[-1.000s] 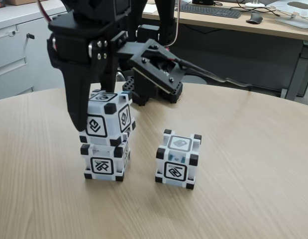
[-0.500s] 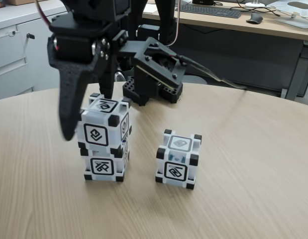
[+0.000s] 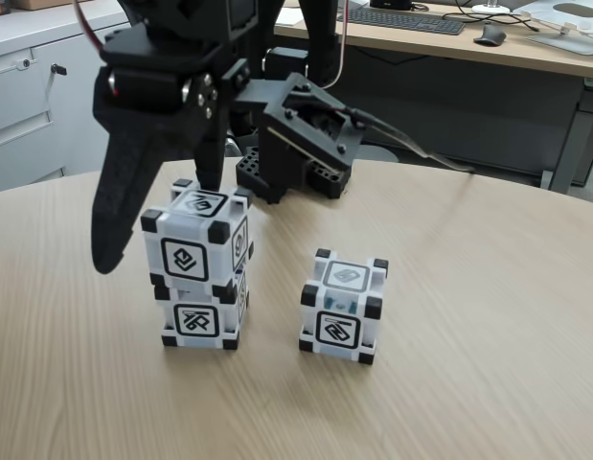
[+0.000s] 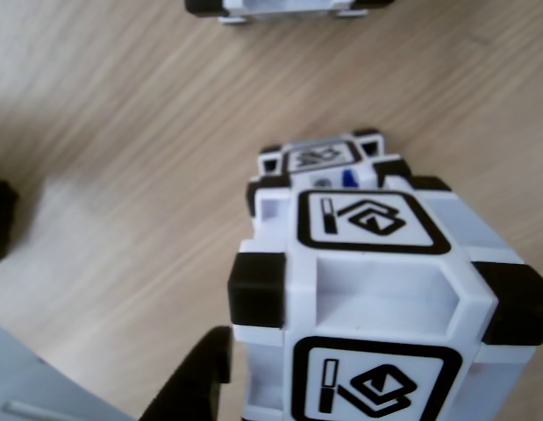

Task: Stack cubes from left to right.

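- On the worktop (image 3: 468,316), the top cube (image 3: 195,247) rests on the bottom cube (image 3: 202,314).
- Gripper (image 3: 157,230) has spread wider, releasing it.
- Third cube (image 3: 342,307) unmoved.

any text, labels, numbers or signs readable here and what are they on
No readable words or numbers.
Top cube: black-framed glyph of nested diamonds on each visible face; no letters.
Bottom cube: a different glyph, too small to make out.
Lone cube: glyphs only, no letters.

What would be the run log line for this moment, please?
gripper: open | top cube: on bottom cube, offset | third cube: apart on table
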Controlling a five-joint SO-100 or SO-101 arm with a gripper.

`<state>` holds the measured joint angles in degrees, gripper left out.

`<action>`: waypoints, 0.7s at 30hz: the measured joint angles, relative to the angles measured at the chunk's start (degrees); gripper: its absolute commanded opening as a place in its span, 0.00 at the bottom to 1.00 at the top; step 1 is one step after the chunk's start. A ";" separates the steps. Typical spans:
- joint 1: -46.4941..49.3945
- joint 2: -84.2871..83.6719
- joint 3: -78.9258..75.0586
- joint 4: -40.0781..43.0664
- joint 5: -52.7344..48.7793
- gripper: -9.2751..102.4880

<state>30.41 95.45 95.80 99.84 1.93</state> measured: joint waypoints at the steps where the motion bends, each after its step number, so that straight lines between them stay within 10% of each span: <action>1: -0.62 0.00 0.00 0.00 0.53 0.58; 21: -19.25 -1.49 0.00 0.00 10.72 0.59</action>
<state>11.16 93.96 95.80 99.84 12.66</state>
